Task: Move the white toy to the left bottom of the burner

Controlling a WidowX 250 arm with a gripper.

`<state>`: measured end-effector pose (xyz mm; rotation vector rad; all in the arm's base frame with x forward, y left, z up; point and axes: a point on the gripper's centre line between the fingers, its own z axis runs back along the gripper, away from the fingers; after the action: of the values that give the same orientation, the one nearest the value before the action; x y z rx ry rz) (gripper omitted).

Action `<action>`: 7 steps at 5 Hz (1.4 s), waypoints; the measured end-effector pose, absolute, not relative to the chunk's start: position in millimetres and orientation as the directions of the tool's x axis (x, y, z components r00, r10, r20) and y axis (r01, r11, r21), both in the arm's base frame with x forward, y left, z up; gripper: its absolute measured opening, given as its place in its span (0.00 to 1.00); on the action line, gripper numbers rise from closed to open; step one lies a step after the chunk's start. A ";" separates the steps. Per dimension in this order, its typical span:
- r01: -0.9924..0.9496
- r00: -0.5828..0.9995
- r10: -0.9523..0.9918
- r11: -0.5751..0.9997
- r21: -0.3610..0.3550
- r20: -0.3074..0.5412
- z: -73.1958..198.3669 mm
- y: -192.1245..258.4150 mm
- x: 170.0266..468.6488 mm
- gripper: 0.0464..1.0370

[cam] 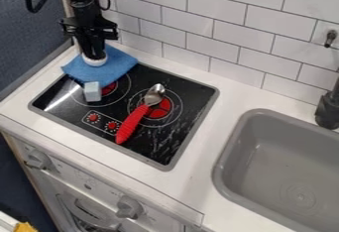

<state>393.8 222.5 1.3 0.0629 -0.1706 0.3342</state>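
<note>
The gripper hangs at the upper left, over a blue cloth at the back left corner of the stove. Right at its lower end is a rounded white toy, partly covered by the gripper; whether it is held cannot be made out. Just in front of the cloth, a pale, light-blue block stands on the black stove top, at the left burner.
A spoon with a red handle lies across the right burner. Two red knob markings are at the stove's front left. To the right is a grey sink with a black tap. White tiles rise behind.
</note>
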 end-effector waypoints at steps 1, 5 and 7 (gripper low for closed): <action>-0.313 0.938 0.309 0.950 0.003 0.155 7.7 214.1 388.1 0.17; -0.050 0.974 0.070 0.994 -0.097 0.214 57.9 109.7 330.3 0.17; 0.139 0.982 -0.118 0.980 -0.145 0.145 25.8 43.3 285.0 0.17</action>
<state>285.0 43.3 25.8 -0.1549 -0.1366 -0.1297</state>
